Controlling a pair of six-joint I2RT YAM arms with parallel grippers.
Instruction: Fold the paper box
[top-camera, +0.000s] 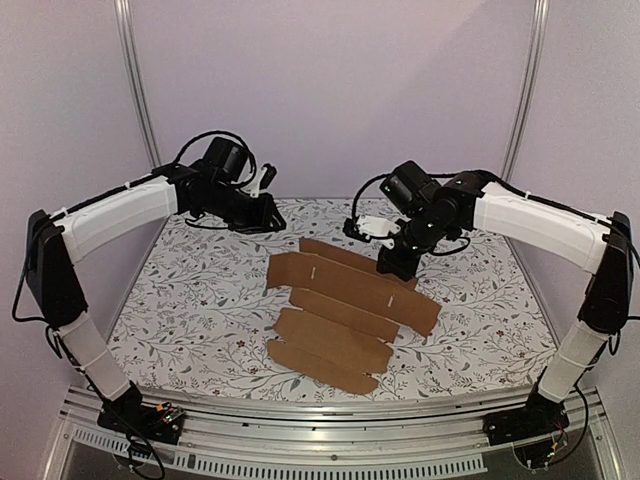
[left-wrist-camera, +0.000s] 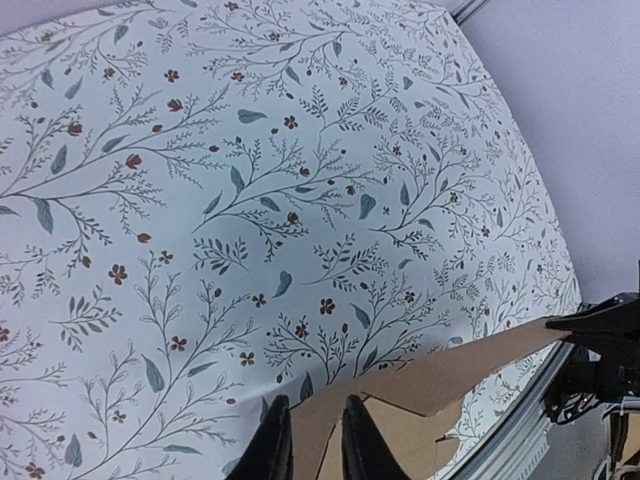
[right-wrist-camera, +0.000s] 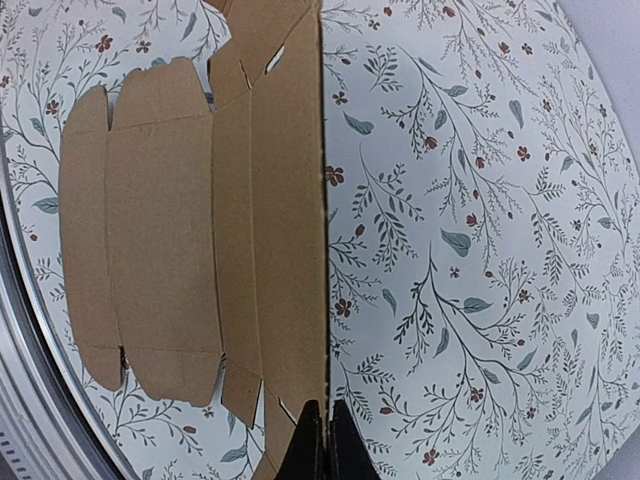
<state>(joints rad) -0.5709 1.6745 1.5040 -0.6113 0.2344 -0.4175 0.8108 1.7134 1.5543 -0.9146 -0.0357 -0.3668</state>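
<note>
The paper box (top-camera: 340, 310) is a flat brown die-cut cardboard sheet with flaps and slits, lying in the middle of the table (top-camera: 200, 300). My right gripper (top-camera: 393, 265) is shut on the sheet's far long edge. In the right wrist view its fingers (right-wrist-camera: 322, 440) pinch that edge of the paper box (right-wrist-camera: 160, 230), and the far strip stands up edge-on. My left gripper (top-camera: 272, 218) hovers near the sheet's far left corner. In the left wrist view it (left-wrist-camera: 318, 440) is narrowly open, with the corner of the paper box (left-wrist-camera: 470, 375) showing behind the gap.
A floral cloth (left-wrist-camera: 250, 200) covers the table. Grey walls and two metal posts (top-camera: 140, 90) close the back. An aluminium rail (top-camera: 330, 425) with both arm bases runs along the near edge. The right arm's gripper (left-wrist-camera: 610, 330) shows at the left wrist view's right edge.
</note>
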